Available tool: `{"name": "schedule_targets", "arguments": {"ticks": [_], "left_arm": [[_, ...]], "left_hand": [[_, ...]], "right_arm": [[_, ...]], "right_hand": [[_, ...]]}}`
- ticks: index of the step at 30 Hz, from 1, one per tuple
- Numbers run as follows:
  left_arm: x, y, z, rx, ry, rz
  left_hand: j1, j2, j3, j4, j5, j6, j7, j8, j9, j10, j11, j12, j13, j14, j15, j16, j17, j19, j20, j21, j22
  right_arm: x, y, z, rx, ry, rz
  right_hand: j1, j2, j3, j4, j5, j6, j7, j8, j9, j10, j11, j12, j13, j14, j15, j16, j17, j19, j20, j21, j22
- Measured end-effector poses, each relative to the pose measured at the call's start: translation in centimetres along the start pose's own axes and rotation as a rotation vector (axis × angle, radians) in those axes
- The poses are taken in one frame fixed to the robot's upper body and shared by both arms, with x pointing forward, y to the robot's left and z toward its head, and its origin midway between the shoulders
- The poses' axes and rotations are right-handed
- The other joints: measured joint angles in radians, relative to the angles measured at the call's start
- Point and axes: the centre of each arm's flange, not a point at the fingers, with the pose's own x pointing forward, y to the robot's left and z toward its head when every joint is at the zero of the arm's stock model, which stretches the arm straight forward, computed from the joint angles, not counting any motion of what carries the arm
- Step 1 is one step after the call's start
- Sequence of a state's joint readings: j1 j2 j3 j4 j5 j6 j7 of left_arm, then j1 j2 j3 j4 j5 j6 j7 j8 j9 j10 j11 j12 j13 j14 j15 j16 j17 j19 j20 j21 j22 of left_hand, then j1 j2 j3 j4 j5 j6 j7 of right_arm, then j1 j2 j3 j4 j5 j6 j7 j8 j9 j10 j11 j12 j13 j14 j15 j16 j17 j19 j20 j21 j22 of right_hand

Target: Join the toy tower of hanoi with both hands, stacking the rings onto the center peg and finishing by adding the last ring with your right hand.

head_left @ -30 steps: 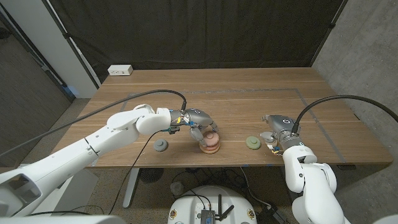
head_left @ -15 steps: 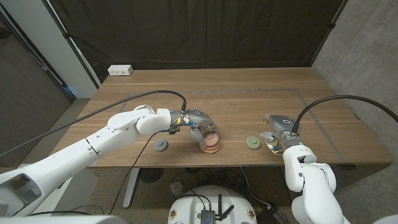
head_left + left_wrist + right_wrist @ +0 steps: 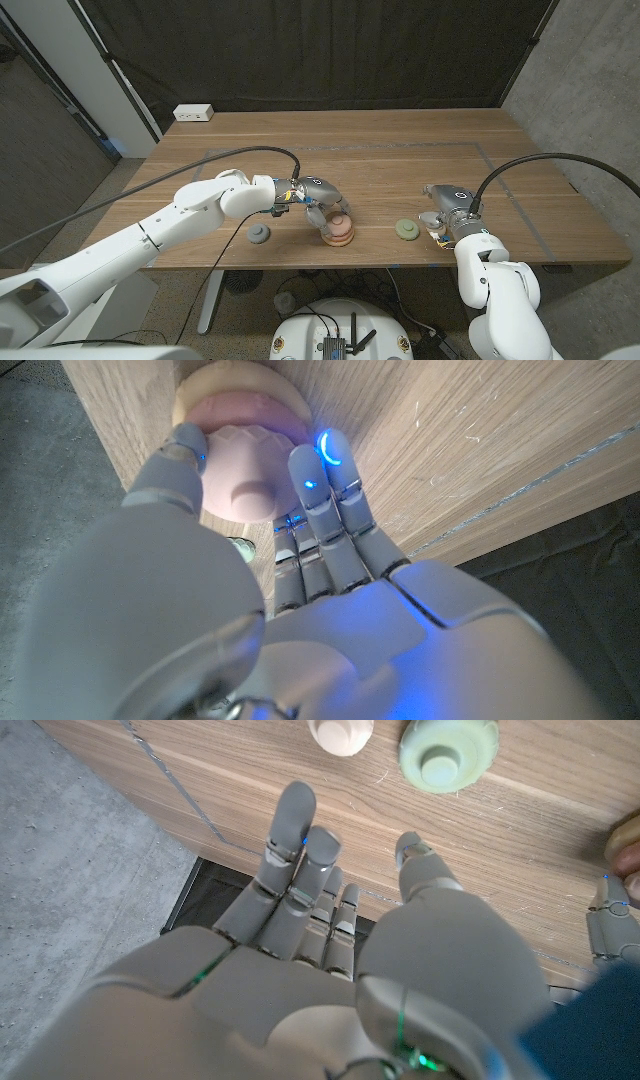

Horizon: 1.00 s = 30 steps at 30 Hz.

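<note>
A stack with a tan base and pink rings stands near the table's front edge, at the middle. My left hand reaches over it. In the left wrist view its thumb and fingers grip the top pink ring from both sides, above the tan base. A grey ring lies to the left of the stack and a green ring to the right. My right hand stands just right of the green ring, fingers apart and holding nothing.
A small cream rounded piece lies beside the green ring in the right wrist view. A white power strip sits at the table's back left. Thin tape lines mark the wood. The front edge of the table is close to the rings.
</note>
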<state>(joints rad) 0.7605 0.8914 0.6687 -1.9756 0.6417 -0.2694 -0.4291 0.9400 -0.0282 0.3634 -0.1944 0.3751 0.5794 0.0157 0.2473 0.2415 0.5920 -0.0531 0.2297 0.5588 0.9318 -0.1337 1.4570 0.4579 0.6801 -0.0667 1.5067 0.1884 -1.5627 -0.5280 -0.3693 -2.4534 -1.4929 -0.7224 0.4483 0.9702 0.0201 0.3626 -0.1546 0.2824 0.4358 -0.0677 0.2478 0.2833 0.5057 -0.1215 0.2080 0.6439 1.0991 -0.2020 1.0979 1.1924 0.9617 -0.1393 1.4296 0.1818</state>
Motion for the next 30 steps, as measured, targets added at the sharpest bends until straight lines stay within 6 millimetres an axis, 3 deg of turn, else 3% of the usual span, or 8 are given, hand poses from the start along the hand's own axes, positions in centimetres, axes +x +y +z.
{"name": "schedule_targets", "arguments": {"ticks": [6,16,30], "left_arm": [[-0.1,0.07,0.06,0.019,0.005,-0.004],[-0.17,0.22,0.17,0.044,0.007,-0.02],[-0.13,0.34,0.38,0.083,0.016,-0.066]], "left_hand": [[0.0,0.0,-0.01,0.01,-0.005,-0.025,-0.03,-0.028,0.011,-0.03,-0.03,-0.03,0.064,-0.009,0.009,-0.004,-0.004,-0.008,0.002,0.0,0.0],[-0.035,-0.023,-0.003,0.038,-0.015,-0.124,-0.018,-0.054,0.006,-0.077,-0.076,-0.045,0.079,-0.038,0.013,-0.011,-0.004,-0.027,0.005,0.0,0.0],[-0.073,-0.026,-0.018,0.044,-0.024,-0.224,0.005,-0.062,0.0,-0.2,-0.027,-0.056,0.066,-0.082,0.028,-0.026,-0.004,-0.066,0.009,-0.008,0.0]], "right_arm": [[-0.01,0.02,0.1,0.0,-0.003,0.0],[-0.19,-0.07,0.22,0.01,-0.01,0.0],[-0.28,-0.11,0.24,0.016,-0.011,0.002]], "right_hand": [[0.0,0.0,0.0,0.0,0.0,0.0,0.0,0.0,0.0,0.0,0.0,0.0,0.0,0.0,0.0,0.0,-0.002,0.0,0.0,0.0,0.0],[0.0,0.0,0.0,0.0,0.0,0.004,0.004,-0.004,0.0,0.0,0.0,0.0,0.0,0.0,0.0,0.0,0.0,0.0,0.0,0.0,0.0],[0.0,0.0,-0.003,-0.003,0.0,0.004,0.004,-0.004,0.0,0.0,0.0,0.0,0.001,0.0,0.0,0.0,-0.002,0.0,0.0,0.0,0.0]]}}
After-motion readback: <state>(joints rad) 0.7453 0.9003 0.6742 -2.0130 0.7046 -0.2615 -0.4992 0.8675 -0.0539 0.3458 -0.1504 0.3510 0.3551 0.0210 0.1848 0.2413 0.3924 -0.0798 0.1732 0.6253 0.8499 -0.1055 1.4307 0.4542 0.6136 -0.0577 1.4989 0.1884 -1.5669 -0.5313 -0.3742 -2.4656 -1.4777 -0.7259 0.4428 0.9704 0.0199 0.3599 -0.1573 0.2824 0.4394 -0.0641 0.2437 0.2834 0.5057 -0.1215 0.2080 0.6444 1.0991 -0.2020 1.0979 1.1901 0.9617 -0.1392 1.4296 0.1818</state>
